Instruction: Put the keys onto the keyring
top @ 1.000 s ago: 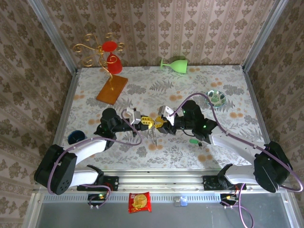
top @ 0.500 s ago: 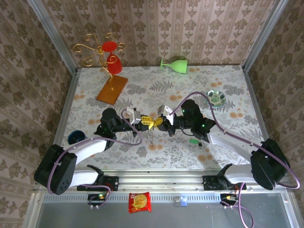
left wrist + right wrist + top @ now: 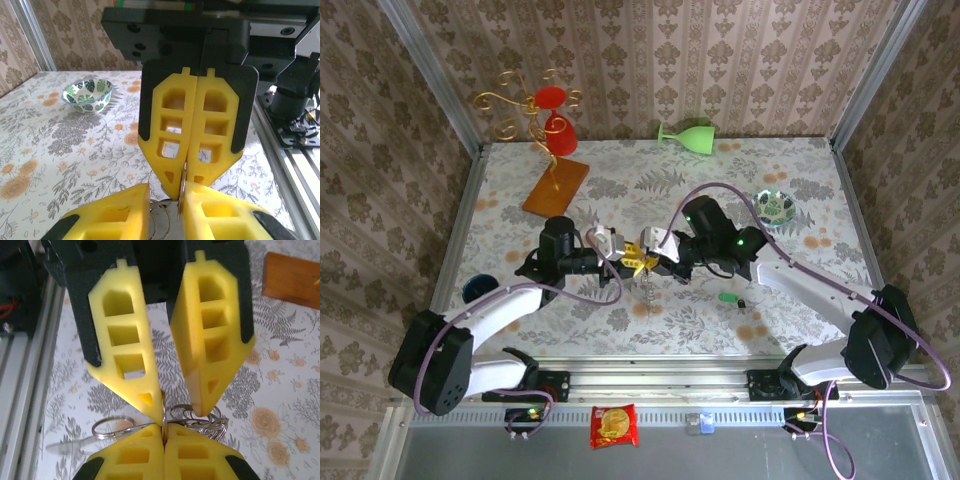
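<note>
Keyring (image 3: 199, 421) | thin silvery wire loops | pinched by right claw (image 3: 163, 432)

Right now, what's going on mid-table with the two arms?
Both arms meet above the middle of the table. The right gripper is shut on the keyring, pinching its thin wire, with a silver key hanging beside it. The left gripper faces it, its fingers parted around the rings; I cannot tell whether it touches them. The green key lies on the table by the right arm, not yet threaded.
</note>
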Available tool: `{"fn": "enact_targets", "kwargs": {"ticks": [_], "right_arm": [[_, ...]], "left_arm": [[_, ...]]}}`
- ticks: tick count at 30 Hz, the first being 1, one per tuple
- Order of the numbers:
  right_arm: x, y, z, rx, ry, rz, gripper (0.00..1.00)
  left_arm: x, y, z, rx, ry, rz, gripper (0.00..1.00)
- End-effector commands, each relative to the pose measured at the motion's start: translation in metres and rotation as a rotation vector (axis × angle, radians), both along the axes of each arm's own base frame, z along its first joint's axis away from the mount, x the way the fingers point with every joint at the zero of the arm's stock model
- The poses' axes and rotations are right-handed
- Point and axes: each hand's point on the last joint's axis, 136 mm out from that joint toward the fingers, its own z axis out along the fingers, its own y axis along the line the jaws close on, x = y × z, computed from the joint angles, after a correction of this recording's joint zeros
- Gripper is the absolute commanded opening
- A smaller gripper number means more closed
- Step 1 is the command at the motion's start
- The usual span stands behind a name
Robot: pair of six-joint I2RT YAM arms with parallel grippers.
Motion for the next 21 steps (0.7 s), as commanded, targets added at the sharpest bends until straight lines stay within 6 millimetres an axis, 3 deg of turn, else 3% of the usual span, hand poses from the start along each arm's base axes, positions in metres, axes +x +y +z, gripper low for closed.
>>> {"fn": "enact_targets", "kwargs": {"ticks": [1,4,8,9,12,14,21], "right_arm": [[-0.009,0.000,-0.007,-0.120,-0.038,0.077,0.00],[-0.014,0.001,-0.007,-0.177,-0.045,0.105,0.00],[-0.015,0.009,0.007,-0.124,-0.048,0.099,0.00],[-0.014,0.009,0.012,-0.084,-0.038,0.077,0.01],[-0.007,0.001,0.030,0.063,-0.015,0.005,0.26],[-0.004,-0.007,0.032,0.125,-0.011,-0.029,0.33],[0.000,-0.009,0.031,0.231,0.000,-0.093,0.36]], "left_arm": [[-0.006,-0.001,-0.002,0.075,-0.042,-0.031,0.21],[-0.010,-0.004,-0.003,0.121,-0.062,-0.059,0.16],[-0.013,-0.007,-0.001,0.147,-0.091,-0.077,0.00],[-0.013,-0.006,0.000,0.143,-0.096,-0.073,0.00],[-0.014,-0.004,0.003,0.111,-0.099,-0.064,0.00],[-0.013,-0.001,0.009,0.060,-0.080,-0.052,0.00],[-0.007,0.004,0.028,-0.111,-0.027,-0.028,0.00]]}}
